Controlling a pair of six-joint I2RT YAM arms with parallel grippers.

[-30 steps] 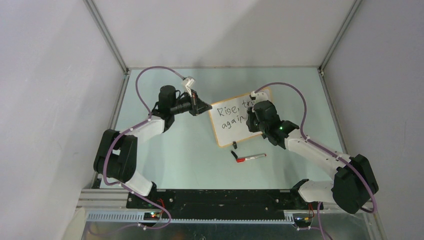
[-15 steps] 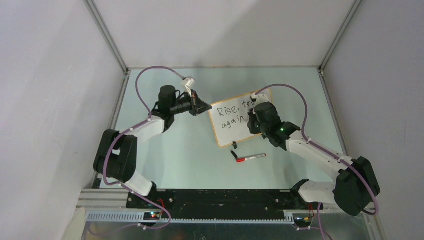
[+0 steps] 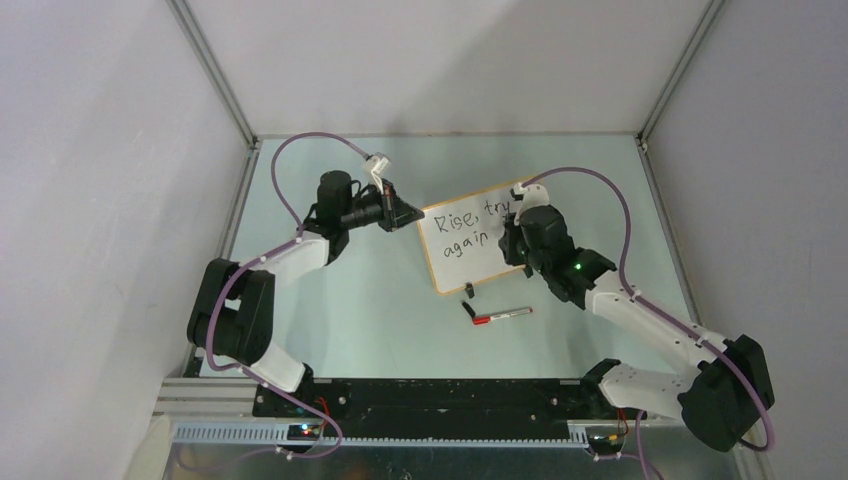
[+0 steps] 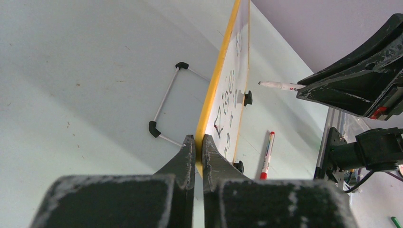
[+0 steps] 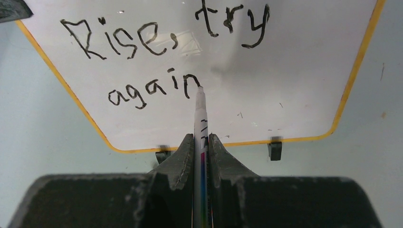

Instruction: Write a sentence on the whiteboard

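Nearest the bases, at 6 o'clock from the whiteboard [image 3: 462,268]: a spare pen [image 3: 500,316] flat on the counter [image 3: 350,300], untouched and apart from both arms.

Just beyond, the whiteboard itself, mid-counter, propped on two black feet [image 5: 274,148] with a wire stand [image 4: 166,102] on the counter behind. Tilted up that way, probably to face the writing arm rather than lie flat.

At its 9 o'clock edge, the left pincer [image 4: 199,142], pressed together on the orange frame. Likely there to brace the whiteboard against the push of the tip.

At 3 o'clock, the right pincer [image 5: 200,142], pinching a marker [image 5: 199,111]. Barrel straight out between the jaws, tip held clear of the whiteboard's face. Not touching: a gap shows between.

On the face, the sentence [image 5: 161,47] in black, two lines: "Rise, try" on top, "again" lower, toward 7 o'clock. No full stop visible after it, but probably done all the same. Worth keeping the tip clear, to avoid dragging through the fresh strokes.

No containers in view, hence nothing held in any.
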